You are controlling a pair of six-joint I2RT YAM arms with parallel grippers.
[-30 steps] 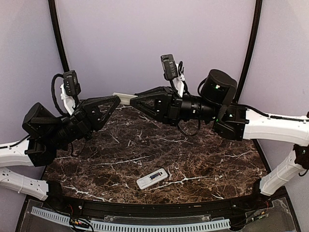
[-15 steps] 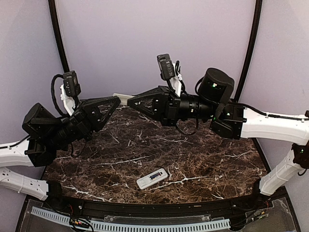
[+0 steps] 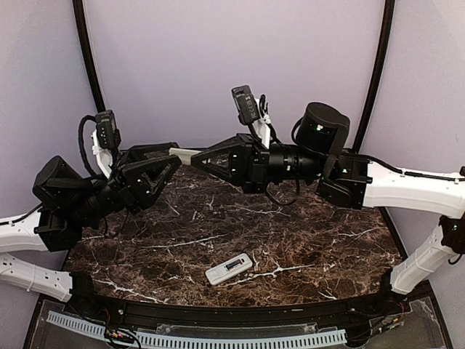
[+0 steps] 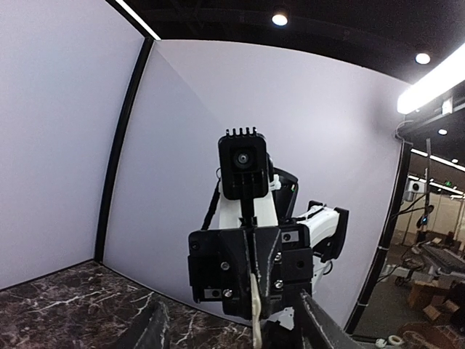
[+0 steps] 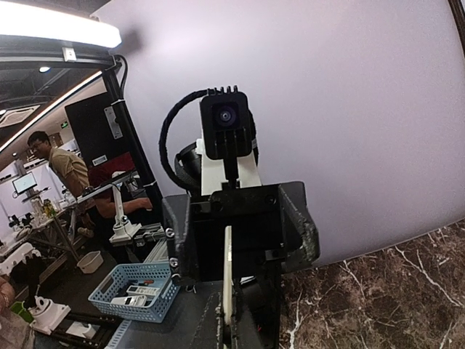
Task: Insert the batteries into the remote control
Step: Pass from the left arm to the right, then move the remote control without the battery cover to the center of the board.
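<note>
Marble-veined brown surface (image 3: 290,233) carries the remote control (image 3: 229,268), a slim glossy white slab at six o'clock near the front edge. Up at twelve o'clock the right claw (image 3: 195,157) is clenched on a thin flat white plate (image 3: 183,152) (its back cover, I judge). The left claw (image 3: 176,155) stands released either side of it. Smooth plastic pinched by one end could slip and drop.

Left claw (image 3: 173,155) and right claw (image 3: 196,157), a white piece (image 3: 184,153) between them, block the air above the surface's (image 3: 327,247) far edge. The remote control (image 3: 229,268) sits mid near edge; either side lies open.
</note>
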